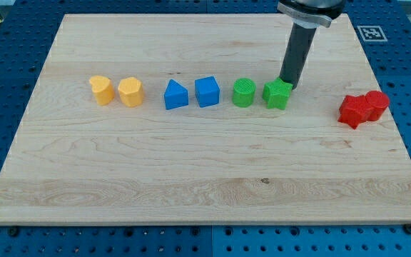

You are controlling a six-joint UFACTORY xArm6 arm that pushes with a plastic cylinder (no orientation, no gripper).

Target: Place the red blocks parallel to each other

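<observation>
Two red blocks sit touching at the view's right: a red star-shaped block (352,111) and a red cylinder (377,103) just right of and above it. My tip (286,81) is at the upper right edge of the green star-shaped block (277,93), touching or nearly touching it. The tip is well to the left of the red blocks.
A row runs across the wooden board (191,178): a yellow heart-shaped block (101,90), a yellow hexagon (130,92), a blue triangle (175,95), a blue cube (207,91), and a green cylinder (244,93). The red blocks lie near the board's right edge.
</observation>
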